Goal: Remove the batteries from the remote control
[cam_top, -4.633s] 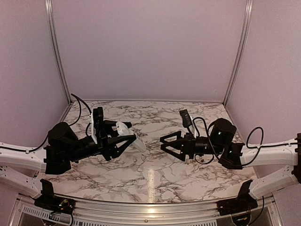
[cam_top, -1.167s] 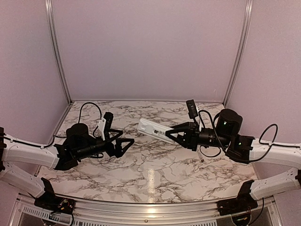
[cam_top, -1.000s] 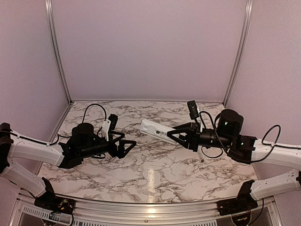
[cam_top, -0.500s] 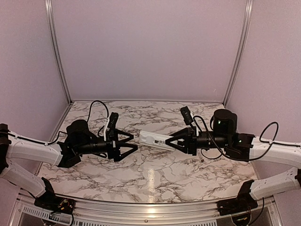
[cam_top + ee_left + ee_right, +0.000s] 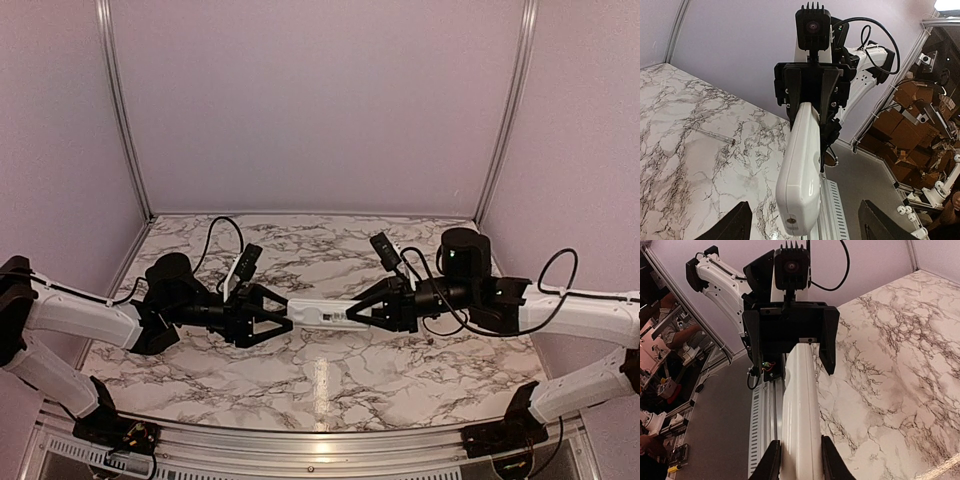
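A thin clear strip (image 5: 712, 135) lies on the marble table (image 5: 330, 380).

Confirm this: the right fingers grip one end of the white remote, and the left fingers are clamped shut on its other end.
Wrong about the left fingers: the left wrist view shows them open, a gap on each side of the remote. The right fingers do grip one end.

Right end effector (image 5: 810, 102) pinches remote control (image 5: 801, 170); left fingers (image 5: 736, 226) flank it.
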You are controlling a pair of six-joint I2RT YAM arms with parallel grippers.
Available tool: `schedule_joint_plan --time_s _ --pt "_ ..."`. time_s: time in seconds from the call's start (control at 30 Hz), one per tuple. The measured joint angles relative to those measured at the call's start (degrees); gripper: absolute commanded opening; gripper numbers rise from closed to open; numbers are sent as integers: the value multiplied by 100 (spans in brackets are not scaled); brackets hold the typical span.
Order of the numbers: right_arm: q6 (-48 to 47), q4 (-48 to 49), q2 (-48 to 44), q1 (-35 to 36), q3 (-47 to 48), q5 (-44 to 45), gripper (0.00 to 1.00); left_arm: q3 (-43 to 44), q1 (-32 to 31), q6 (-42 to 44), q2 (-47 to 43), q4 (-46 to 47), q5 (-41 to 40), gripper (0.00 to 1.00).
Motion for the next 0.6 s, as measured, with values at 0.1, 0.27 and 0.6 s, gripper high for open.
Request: schedule_joint_plan --time_s 0.1,0.27,0.6 --pt "17 26 138 0 0 -144 0 28 -2 -63 83 -4 61 67" --pt "63 131 251 -2 4 -302 0 74 -2 -151 175 74 160 58" --pt "131 278 413 -2 133 -487 0 170 -63 -393 553 378 345 51"
